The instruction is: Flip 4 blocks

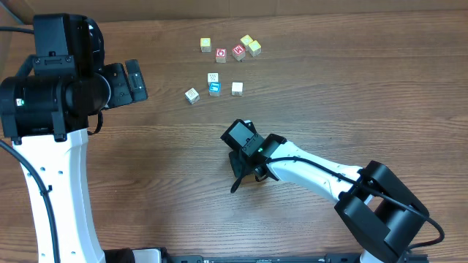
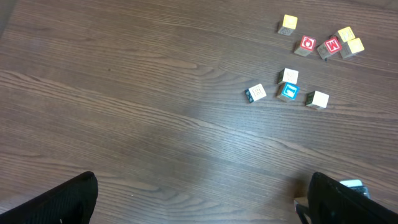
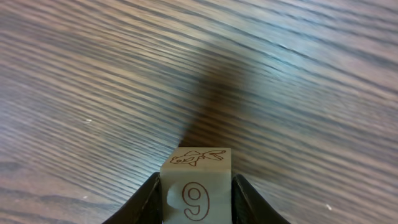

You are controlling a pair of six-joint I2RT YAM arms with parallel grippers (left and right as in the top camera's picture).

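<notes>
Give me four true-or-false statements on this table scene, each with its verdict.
1. The right gripper has a block between its fingers. True.
2. That block shows the letter M. False: it shows a 9 and a fish drawing.
3. The left gripper is open and empty. True.
4. The blue-faced block lies far from every other block. False: a whitish block sits right beside it.
</notes>
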